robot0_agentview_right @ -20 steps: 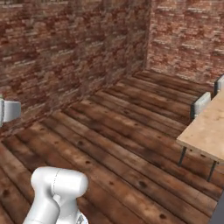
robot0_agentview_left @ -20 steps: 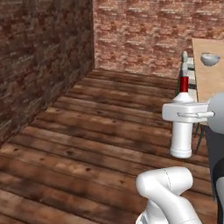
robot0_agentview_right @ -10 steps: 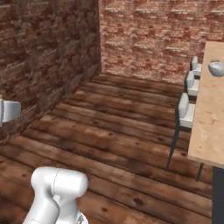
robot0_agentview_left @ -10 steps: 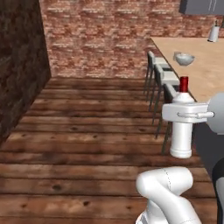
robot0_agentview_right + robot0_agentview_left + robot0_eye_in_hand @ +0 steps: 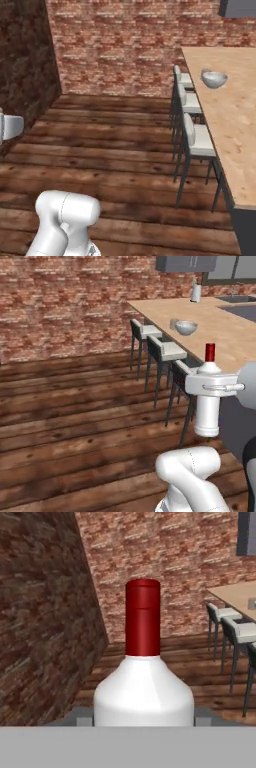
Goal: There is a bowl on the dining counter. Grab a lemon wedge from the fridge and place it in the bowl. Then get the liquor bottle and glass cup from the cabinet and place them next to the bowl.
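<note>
In the left base view, the stools (image 5: 162, 351) stand at centre along the counter (image 5: 220, 331), the bowl (image 5: 186, 327) sits on it at upper right, and the bottle (image 5: 207, 401) hangs upright at right, clamped in the tool (image 5: 214, 388). Risk: the bottle could clip a stool or the counter edge on approach, or slip from the grasp.
</note>
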Tool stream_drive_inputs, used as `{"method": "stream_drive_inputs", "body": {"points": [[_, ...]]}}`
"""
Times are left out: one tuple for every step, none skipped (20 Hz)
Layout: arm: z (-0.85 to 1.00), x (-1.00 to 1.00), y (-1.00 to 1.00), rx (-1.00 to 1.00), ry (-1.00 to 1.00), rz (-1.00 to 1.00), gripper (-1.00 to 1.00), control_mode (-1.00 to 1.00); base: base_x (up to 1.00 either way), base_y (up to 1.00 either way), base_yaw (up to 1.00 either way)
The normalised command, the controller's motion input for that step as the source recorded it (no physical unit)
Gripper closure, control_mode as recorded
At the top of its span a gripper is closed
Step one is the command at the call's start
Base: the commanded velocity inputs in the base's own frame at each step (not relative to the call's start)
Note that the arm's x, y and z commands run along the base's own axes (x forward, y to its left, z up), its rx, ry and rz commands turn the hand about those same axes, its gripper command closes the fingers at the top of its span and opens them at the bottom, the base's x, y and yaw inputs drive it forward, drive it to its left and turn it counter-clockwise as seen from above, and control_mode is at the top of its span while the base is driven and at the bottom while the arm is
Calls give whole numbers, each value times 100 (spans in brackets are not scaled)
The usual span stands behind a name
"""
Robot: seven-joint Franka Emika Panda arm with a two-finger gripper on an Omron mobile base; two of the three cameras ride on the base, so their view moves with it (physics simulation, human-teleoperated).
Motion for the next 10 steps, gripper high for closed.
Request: {"method": "stream_drive_inputs", "body": {"points": [[0,0,0,0,0,0,100,100,99,64,-51],[0,0,0,0,0,0,100,100,99,64,-51],[0,0,0,0,0,0,100,100,98,63,-51],[0,0,0,0,0,0,100,100,97,63,-51],[0,0,0,0,0,0,100,100,96,63,-51],[0,0,0,0,0,0,100,100,96,63,-51],[0,0,0,0,0,0,100,100,96,63,-52],[0,0,0,0,0,0,100,100,96,62,-52],[0,0,0,0,0,0,100,100,96,62,-52],[0,0,0,0,0,0,100,100,94,64,-52]]}}
